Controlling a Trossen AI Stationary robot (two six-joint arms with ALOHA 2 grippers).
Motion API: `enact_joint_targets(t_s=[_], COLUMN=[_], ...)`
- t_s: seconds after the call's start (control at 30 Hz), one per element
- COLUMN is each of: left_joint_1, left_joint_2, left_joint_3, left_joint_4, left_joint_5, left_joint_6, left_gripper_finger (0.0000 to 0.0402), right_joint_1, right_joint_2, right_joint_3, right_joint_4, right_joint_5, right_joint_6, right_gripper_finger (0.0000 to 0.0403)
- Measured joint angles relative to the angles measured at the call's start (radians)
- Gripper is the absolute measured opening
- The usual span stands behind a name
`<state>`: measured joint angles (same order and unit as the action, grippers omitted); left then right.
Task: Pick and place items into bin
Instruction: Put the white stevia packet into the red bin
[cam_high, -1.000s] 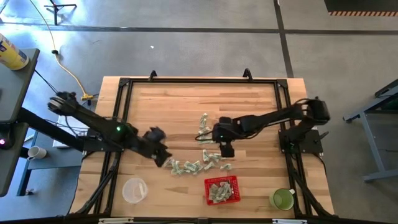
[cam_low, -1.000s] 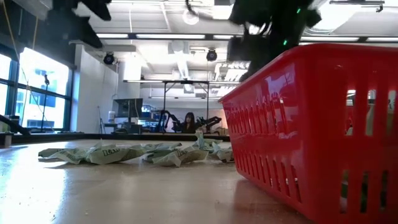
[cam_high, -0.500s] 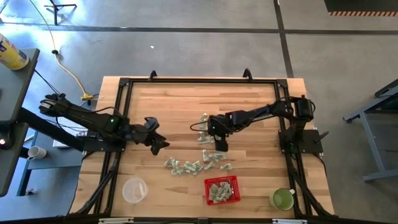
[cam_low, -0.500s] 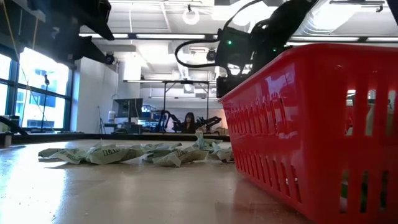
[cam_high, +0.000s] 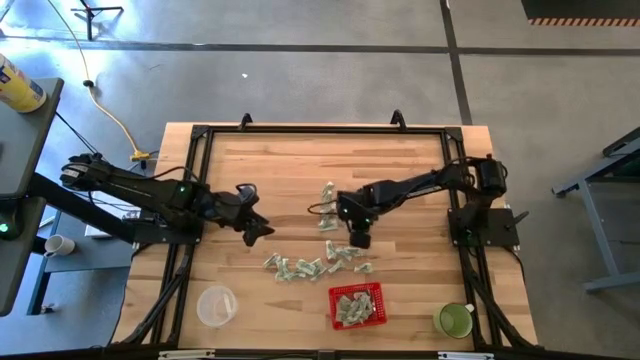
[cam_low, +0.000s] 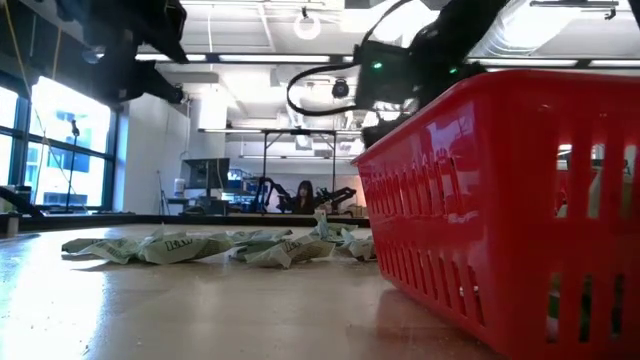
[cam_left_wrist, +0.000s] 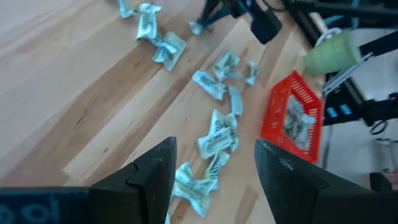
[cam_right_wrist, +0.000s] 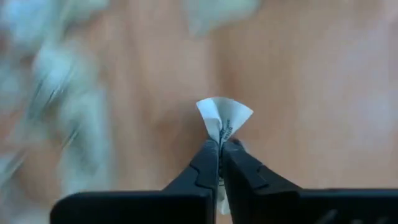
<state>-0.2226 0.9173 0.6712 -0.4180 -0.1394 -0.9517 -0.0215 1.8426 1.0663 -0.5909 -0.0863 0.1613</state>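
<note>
Two arms over the table; right pincer holds one wrapped piece.
Left gripper hangs above bare wood left of the items, fingers spread, nothing between them. Items lie in a loose row mid-table, more inside the red bin just in front of the row. Right gripper sits over the row's right end, fingers pressed together on a wrapped piece.

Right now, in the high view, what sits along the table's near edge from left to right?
Clear container → red basket with wrapped pieces in it → green cup.
</note>
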Motion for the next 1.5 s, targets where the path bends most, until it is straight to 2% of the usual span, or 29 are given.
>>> enact_joint_targets(t_s=[0.07, 0.13, 0.23, 0.33, 0.47, 0.63, 0.73, 0.83, 0.9, 1.0, 1.13, 1.23, 1.37, 1.5], left_joint_1=[0.000, 0.000, 0.000, 0.000, 0.000, 0.000, 0.000, -0.003, -0.025, -0.074, -0.154, -0.192, -0.198, -0.196], left_joint_2=[0.001, 0.008, 0.026, 0.063, 0.128, 0.205, 0.237, 0.246, 0.247, 0.247, 0.286, 0.347, 0.459, 0.548], left_joint_3=[0.000, 0.001, 0.002, 0.002, 0.003, 0.002, 0.002, 0.001, 0.002, 0.002, 0.002, 0.004, 0.001, 0.004], left_joint_4=[0.030, 0.063, 0.104, 0.169, 0.194, 0.112, 0.078, 0.028, -0.002, -0.001, -0.015, -0.014, -0.010, 0.056], left_joint_5=[0.000, -0.001, -0.023, -0.054, -0.036, 0.124, 0.240, 0.315, 0.318, 0.274, 0.185, 0.177, 0.178, 0.180], left_joint_6=[-0.003, -0.003, -0.003, -0.001, 0.034, -0.036, -0.135, -0.197, -0.226, -0.248, -0.193, -0.231, -0.280, -0.282], left_gripper_finger=[0.0248, 0.0248, 0.0250, 0.0250, 0.0250, 0.0250, 0.0250, 0.0250, 0.0250, 0.0250, 0.0250, 0.0250, 0.0250, 0.0250], right_joint_1=[0.041, 0.087, 0.174, 0.277, 0.405, 0.498, 0.517, 0.531, 0.539, 0.555, 0.599, 0.646, 0.702, 0.718], right_joint_2=[-0.056, -0.137, -0.266, -0.328, -0.313, -0.199, -0.172, -0.174, -0.179, -0.180, -0.188, -0.216, -0.253, -0.269], right_joint_3=[-0.012, -0.007, 0.000, -0.005, -0.003, -0.005, -0.003, -0.003, -0.003, -0.003, -0.002, -0.002, -0.002, -0.001], right_joint_4=[-0.051, -0.019, 0.011, 0.047, 0.126, 0.302, 0.345, 0.349, 0.343, 0.337, 0.306, 0.215, 0.049, -0.013], right_joint_5=[-0.065, -0.096, -0.084, -0.085, -0.143, -0.178, -0.199, -0.143, -0.094, -0.053, 0.016, 0.128, 0.275, 0.303], right_joint_6=[0.068, 0.148, 0.262, 0.409, 0.520, 0.570, 0.581, 0.583, 0.601, 0.628, 0.643, 0.644, 0.717, 0.787], right_gripper_finger=[0.0015, 0.0018, 0.0005, 0.0007, 0.0005, 0.0007, 0.0034, 0.0081, 0.0119, 0.0177, 0.0237, 0.0258, 0.0261, 0.0261])
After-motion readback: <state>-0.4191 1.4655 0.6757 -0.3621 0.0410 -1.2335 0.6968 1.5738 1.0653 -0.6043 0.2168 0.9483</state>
